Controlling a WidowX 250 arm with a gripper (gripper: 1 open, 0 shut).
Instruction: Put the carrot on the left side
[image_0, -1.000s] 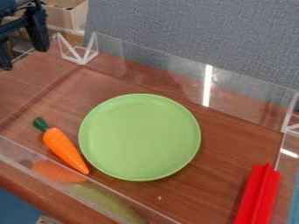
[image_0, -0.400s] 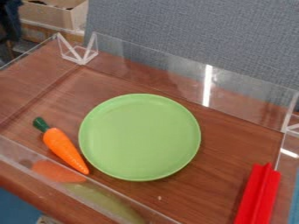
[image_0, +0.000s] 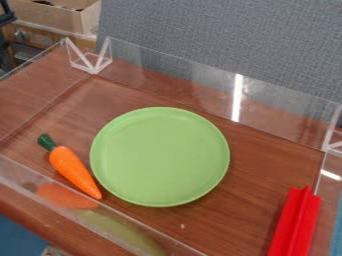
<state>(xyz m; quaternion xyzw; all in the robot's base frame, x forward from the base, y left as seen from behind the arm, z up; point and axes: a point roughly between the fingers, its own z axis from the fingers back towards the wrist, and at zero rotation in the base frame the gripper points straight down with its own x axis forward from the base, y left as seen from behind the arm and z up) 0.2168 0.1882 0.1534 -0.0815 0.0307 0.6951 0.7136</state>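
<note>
The carrot (image_0: 70, 168) is small and orange with a dark green stub top. It lies on the wooden table at the front left, just left of the green plate (image_0: 160, 156) and apart from it. Its tip points toward the front edge. A faint reflection of it shows in the clear front wall. Nothing touches the carrot. My gripper and arm are mostly outside the camera view.
Low clear acrylic walls (image_0: 201, 72) box in the wooden surface, with a clear bracket (image_0: 91, 55) at the back left corner. Flat red bars (image_0: 297, 225) lie at the front right. Cardboard boxes (image_0: 60, 15) stand behind the back left wall.
The dark arm seen at the top left corner a second ago has slid mostly out of the picture to the left. The carrot and the plate have not moved.
</note>
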